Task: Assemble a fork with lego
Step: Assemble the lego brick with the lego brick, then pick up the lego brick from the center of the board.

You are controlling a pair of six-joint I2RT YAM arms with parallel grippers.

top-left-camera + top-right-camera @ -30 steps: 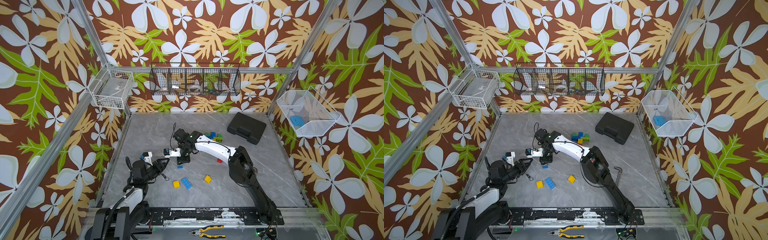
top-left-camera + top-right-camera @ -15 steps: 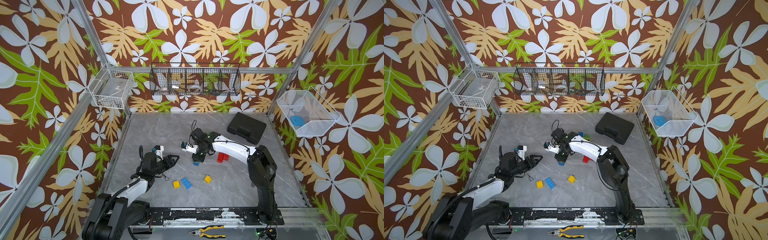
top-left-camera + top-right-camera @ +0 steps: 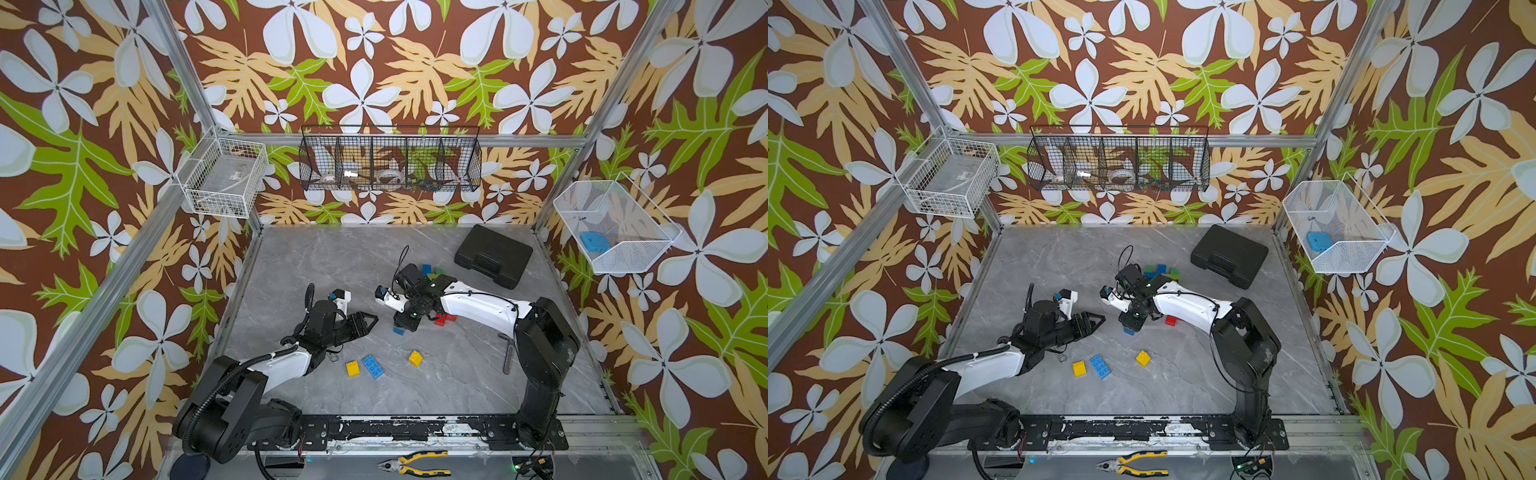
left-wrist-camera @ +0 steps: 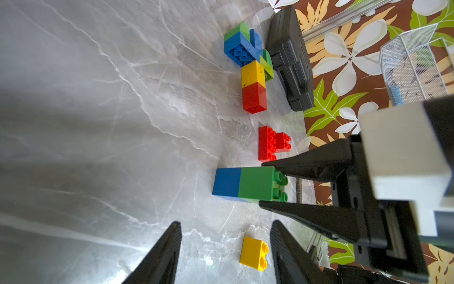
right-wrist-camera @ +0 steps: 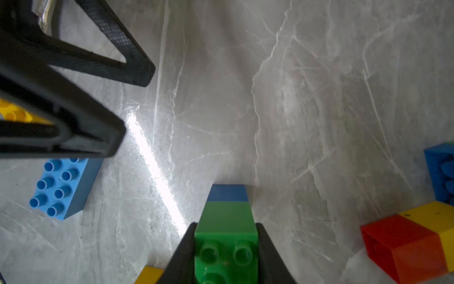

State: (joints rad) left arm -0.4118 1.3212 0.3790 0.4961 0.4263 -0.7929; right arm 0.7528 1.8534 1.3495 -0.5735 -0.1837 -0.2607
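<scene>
**Gripper state.** The right gripper is closed on a two-brick stack of chunky studded plastic, a green square brick on top of a blue one. Its jaws press the two opposite sides of the green brick. The blue end rests on the grey marbled tabletop. The left gripper has its jaws apart, and nothing is held or touched between them.

**Count.**
- One two-brick stack, held.
- Two red bricks, one long and one square, touching each other.
- One first yellow square brick, just beside one light-blue long brick.
- One second yellow square brick, apart from that pair.
- One joined cluster of red, yellow, blue and green bricks, just beside the black plastic case.

**Position.** In both top views the left gripper points at the held stack, near it but not touching. The red bricks lie just beside the right gripper. The yellow and light-blue bricks lie nearer the robot's base than both grippers.
</scene>
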